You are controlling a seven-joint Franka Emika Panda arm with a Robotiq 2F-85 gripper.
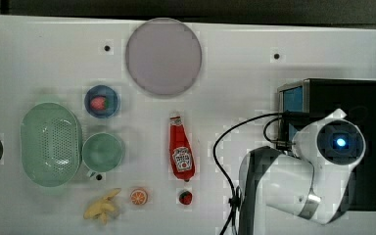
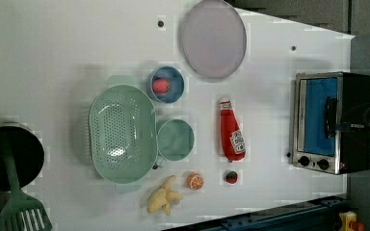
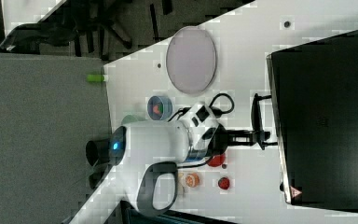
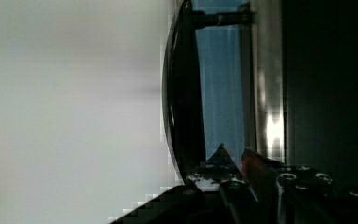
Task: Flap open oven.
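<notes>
Gripping the bar handle (image 3: 255, 119) of one oven (image 2: 335, 122), one pincer (image 3: 262, 138) stands nearly closed.

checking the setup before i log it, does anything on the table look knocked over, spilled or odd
Only one thing stands out: the ketchup bottle lies flat on its side on the white table, cap toward the round plate, rather than standing. Nothing is spilled. The oven sits square, its glass door shut.
</notes>
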